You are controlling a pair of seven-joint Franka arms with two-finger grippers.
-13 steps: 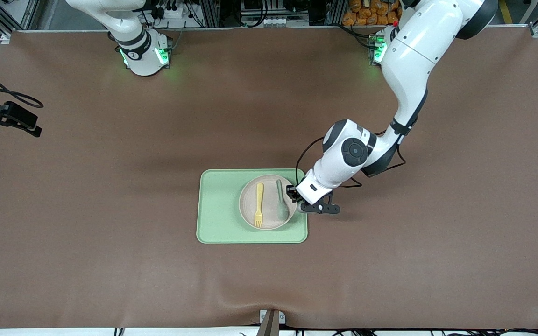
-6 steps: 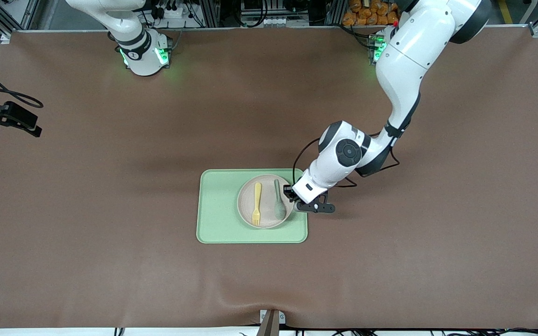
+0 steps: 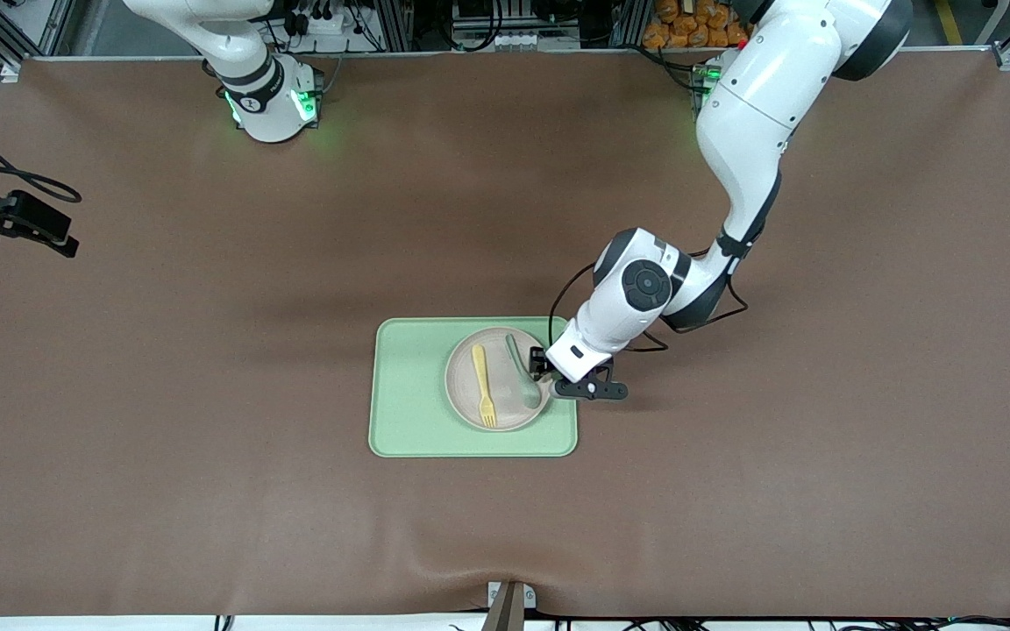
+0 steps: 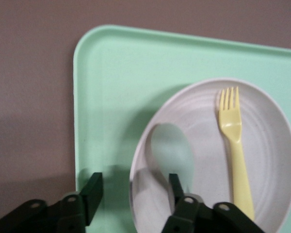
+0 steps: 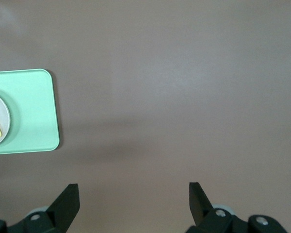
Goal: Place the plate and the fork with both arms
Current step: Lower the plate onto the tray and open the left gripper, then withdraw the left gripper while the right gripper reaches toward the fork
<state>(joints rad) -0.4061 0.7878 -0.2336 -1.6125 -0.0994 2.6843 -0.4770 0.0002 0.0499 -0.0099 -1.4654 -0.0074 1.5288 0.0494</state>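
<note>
The beige-pink plate (image 3: pixel 501 390) rests on the light-green tray (image 3: pixel 408 386), toward the tray's left-arm end. On the plate, the pale-yellow fork (image 3: pixel 481 386) lies beside a muted green spoon (image 3: pixel 522 377). My left gripper (image 3: pixel 547 375) is low at the plate's rim and open. In the left wrist view its fingers (image 4: pixel 92 189) straddle the rim of the plate (image 4: pixel 266 145), one over the tray (image 4: pixel 111 97), one inside by the spoon (image 4: pixel 172 153), with the fork (image 4: pixel 235 150) farther in. My right gripper (image 5: pixel 133 191) waits open over bare table, the tray (image 5: pixel 31 116) far off.
Brown mat covers the table all round the tray. My black right gripper with a cable (image 3: pixel 23 226) hangs at the right arm's end of the table. A small bracket (image 3: pixel 509 605) sits at the table edge nearest the front camera.
The left gripper carried the plate slightly toward the right arm's end of the tray, then opened its jaws off the rim. Fork and spoon shifted a little on the plate. The right arm stayed still.
</note>
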